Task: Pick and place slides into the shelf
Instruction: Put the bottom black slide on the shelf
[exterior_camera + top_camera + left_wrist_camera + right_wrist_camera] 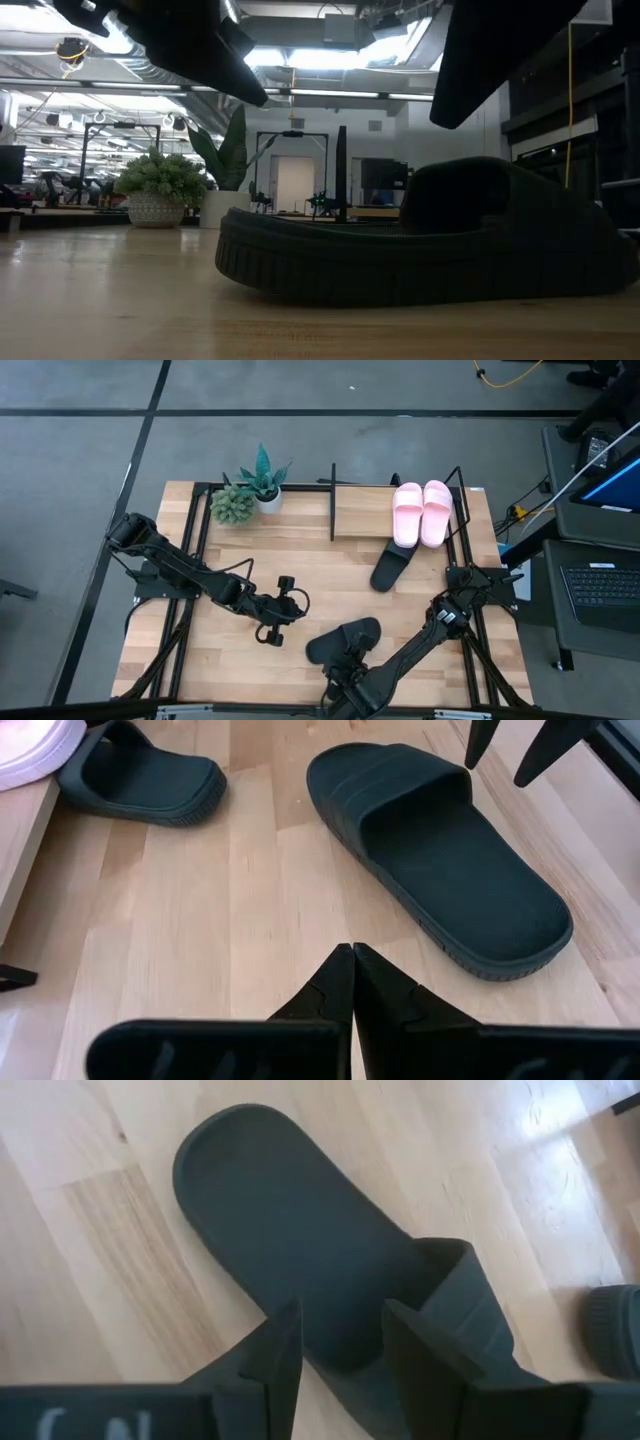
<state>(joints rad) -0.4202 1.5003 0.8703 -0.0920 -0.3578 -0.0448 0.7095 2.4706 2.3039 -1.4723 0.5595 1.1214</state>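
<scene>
Wood tabletop (200, 650): right tool (340, 1345) parted above black slide (343, 641), lower centre; left tool (352, 982) clenched — pink slides (421, 513) on shelf (360, 510), upper right.

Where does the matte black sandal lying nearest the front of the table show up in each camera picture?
High view: matte black sandal, bottom centre, by the right gripper.
Low view: fills the centre and right.
Left wrist view: right of centre.
Right wrist view: centre.
Shared landmark: light wood tabletop.
</scene>
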